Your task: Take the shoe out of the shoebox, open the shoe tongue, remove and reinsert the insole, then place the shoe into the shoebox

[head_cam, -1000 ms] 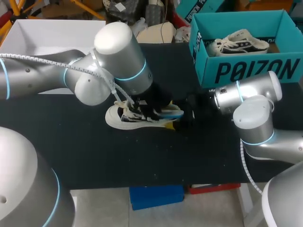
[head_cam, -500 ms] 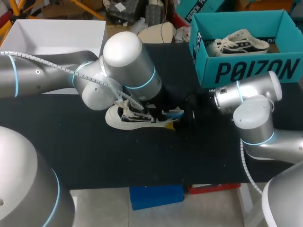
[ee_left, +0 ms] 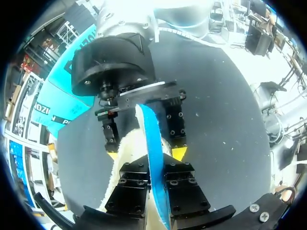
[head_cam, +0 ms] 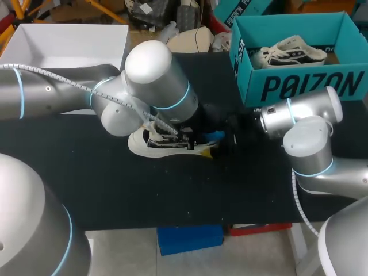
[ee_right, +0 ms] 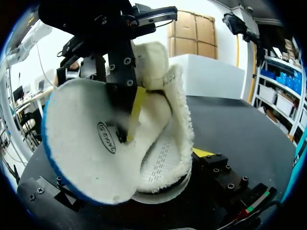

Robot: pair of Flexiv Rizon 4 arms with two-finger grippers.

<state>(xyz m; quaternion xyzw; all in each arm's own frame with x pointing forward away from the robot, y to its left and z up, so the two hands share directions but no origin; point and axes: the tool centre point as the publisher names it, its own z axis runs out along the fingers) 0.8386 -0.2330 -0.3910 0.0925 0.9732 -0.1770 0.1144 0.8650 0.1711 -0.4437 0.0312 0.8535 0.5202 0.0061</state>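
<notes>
shoe (head_cam: 142, 145) lies on its side-to-side line across the black table (head_cam: 172, 195), toe toward my left, heel toward my right; both arms meet over it mid-table

left gripper (ee_left: 156, 173) comes down from above, nearly closed, pinching the insole (ee_left: 147, 129) through its thickness; right wrist view shows one yellow pad pressed on the white top face, the other hidden behind the blue-edged underside; so the left has the insole

insole stands on edge, blue rim up, long axis running straight from left gripper toward right gripper, same line as the shoe; its rounded logo end is lifted out and faces the right wrist; the far end seems to dip into the fleece-lined opening, not sure how deep

right gripper (ee_left: 145, 154) sits at the heel end, level with the table, straddling the shoe's opening; can't tell whether it really clamps the shoe or only brackets it

judgement: insole step in progress, out or back in can't be said from here; either way travel has to follow the shoe's long axis, toe-ward to seat, heel-ward and up to free; twist off that line and the insole likely buckles against the collar

shoebox (head_cam: 299, 86), teal, is at the far right of the table, well apart from the shoe; right arm is nearer it
</notes>
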